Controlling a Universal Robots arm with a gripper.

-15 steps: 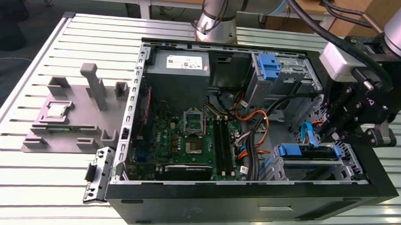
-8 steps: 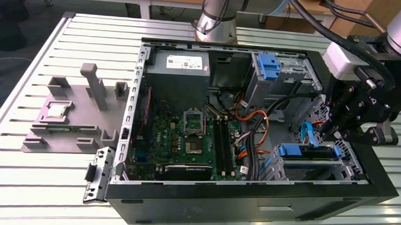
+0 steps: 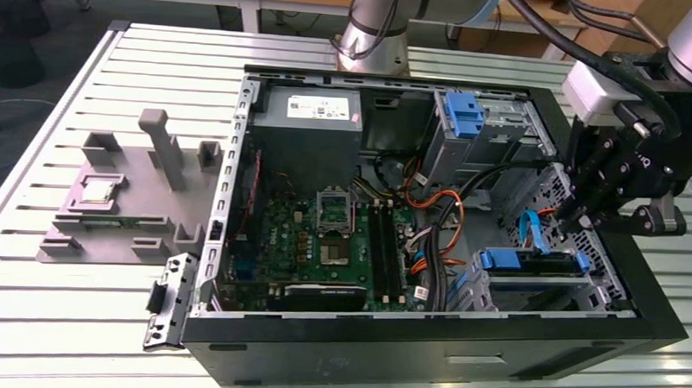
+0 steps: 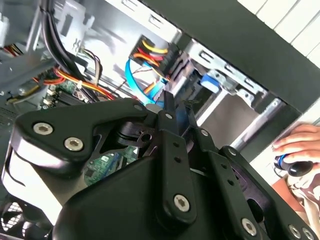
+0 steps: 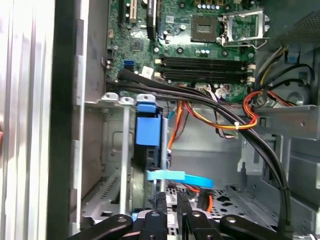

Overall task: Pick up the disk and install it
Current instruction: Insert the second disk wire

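Already, disk in drive bay, gripper near

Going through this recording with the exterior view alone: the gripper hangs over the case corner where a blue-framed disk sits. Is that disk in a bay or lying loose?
Observer: In the first wrist view the disk stands between the metal rails of a bay.
Operator: Is anything near the gripper there?
Observer: A flat blue cable crosses right ahead of the gripper, beside the disk.
Operator: Is anyone near the rig?
Observer: In the second wrist view a person's hand shows outside the case, closed around a small blue and black object.
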